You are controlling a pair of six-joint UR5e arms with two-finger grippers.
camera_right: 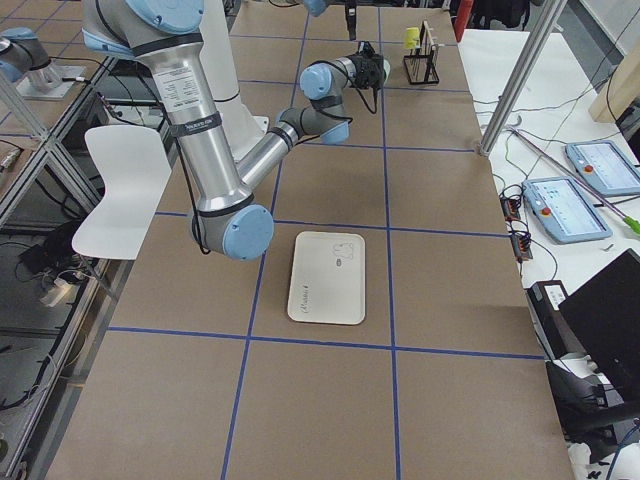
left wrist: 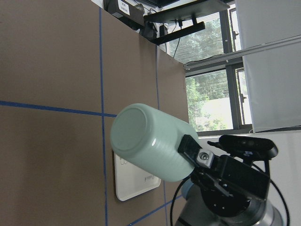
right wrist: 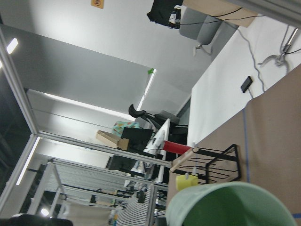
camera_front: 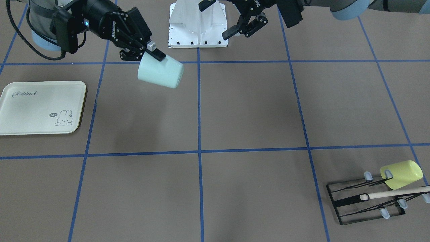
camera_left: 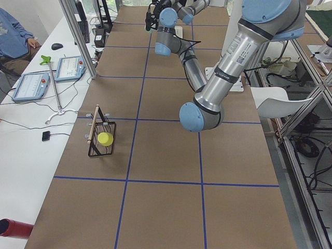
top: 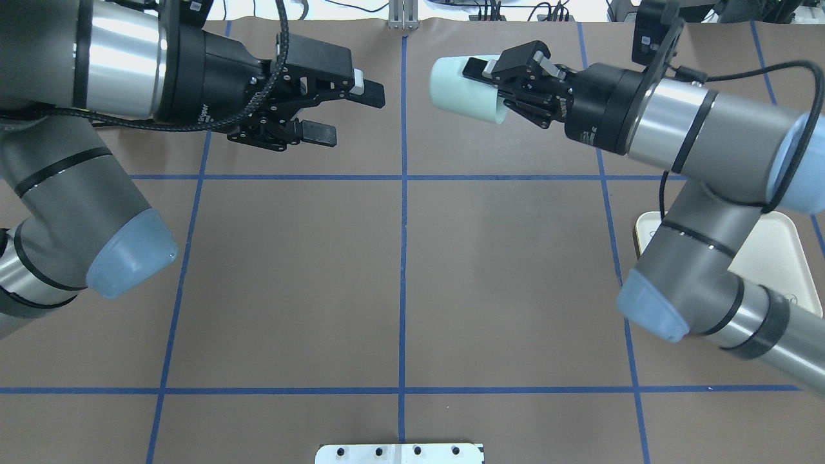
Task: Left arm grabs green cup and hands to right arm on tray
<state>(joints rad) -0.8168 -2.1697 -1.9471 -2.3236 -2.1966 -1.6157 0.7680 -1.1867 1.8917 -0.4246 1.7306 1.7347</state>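
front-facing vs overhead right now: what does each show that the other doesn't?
Front-facing only: the whole tray with its Rabbit print, and the yellow-green cup on the wire rack on the robot's left side.
Overhead only: the elbow of the right arm, which covers most of the tray there.
Both: the green cup, tilted and held off the table, pinched at its rim by the right gripper; the left gripper open, empty and apart from the cup.
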